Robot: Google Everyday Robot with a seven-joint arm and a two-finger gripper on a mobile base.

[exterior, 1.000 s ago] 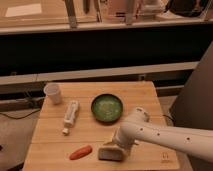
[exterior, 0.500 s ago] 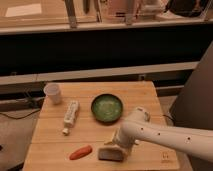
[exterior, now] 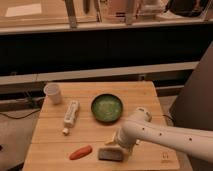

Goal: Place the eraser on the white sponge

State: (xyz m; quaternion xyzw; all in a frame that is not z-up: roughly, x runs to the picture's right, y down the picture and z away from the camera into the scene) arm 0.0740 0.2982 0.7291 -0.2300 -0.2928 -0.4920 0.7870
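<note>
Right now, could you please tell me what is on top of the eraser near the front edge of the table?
The tool sits over the eraser, at its back edge. A pale patch shows there, possibly the white sponge, but the arm covers that spot.

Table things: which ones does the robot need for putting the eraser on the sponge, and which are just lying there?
Needed:
eraser
white sponge, just behind it
gripper, down at both

Just lying there:
carrot
green bowl
white bottle
white cup
</note>
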